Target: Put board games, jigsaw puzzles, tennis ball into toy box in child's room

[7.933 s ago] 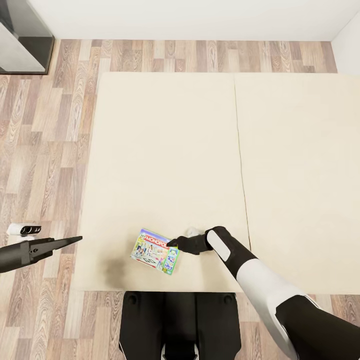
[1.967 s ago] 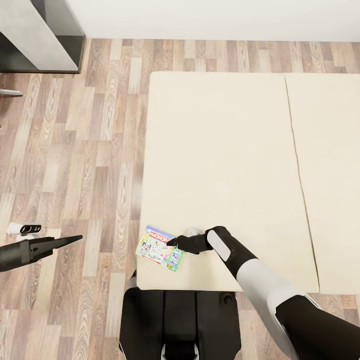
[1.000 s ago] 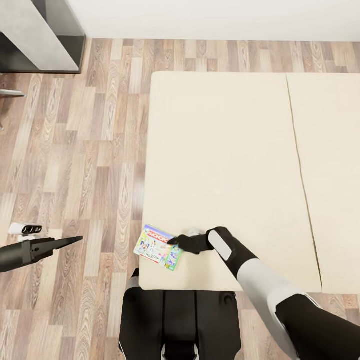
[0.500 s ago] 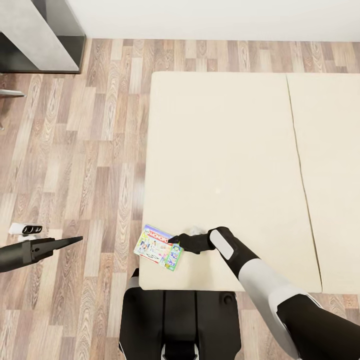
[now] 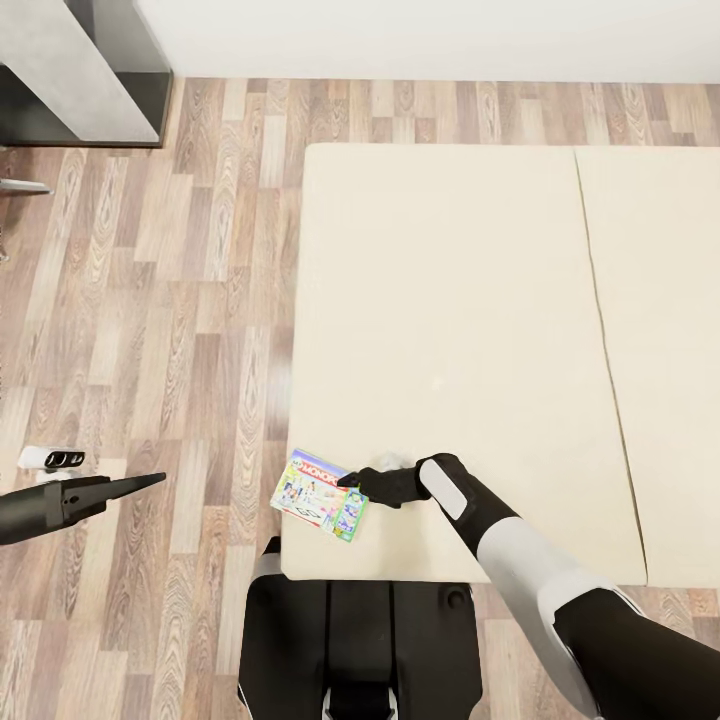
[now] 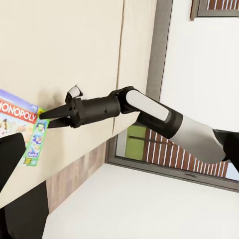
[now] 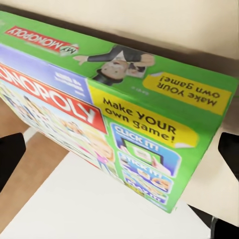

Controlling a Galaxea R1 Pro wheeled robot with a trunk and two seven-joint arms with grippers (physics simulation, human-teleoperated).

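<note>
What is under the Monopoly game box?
The Monopoly box sits over the beige bed corner, right gripper at its edge. Whether it touches the mattress, and anything beneath it, is hidden.

It was a bedroom in a home. A beige bed [image 5: 450, 300] stood on wood-plank floor [image 5: 150, 300] beside white walls.

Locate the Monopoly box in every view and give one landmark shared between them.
Head view: Monopoly box at the beige bed's near-left corner, at the right tool.
Left wrist view: at the left edge, before the tool's tip.
Right wrist view: fills the middle.
Shared landmark: the beige mattress.
</note>
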